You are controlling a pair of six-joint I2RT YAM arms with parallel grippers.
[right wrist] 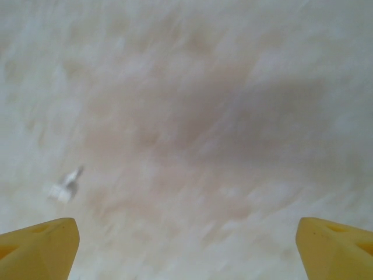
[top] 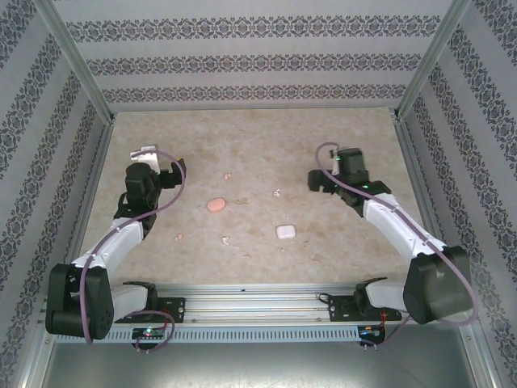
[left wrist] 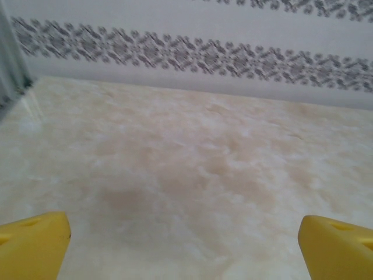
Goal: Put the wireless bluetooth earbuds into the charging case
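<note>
Beige worktop (top: 266,137) showed no earbud seated yet: a pink earbud lay loose at lower left by the pink case and a white earbud at lower centre between the cases, two more buds (top: 277,192) beyond the pink case (top: 216,204), left end effector (top: 179,170) and right end effector (top: 316,181) spread, empty.

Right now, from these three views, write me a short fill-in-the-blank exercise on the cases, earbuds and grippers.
1. In the top view, the pink case lies to the ___ of the white case.
2. In the right wrist view, the earbud ahead of the right gripper is ___ in colour.
3. The left gripper stands ___, with nothing between its fingers.
Missing words: left; white; open.
</note>
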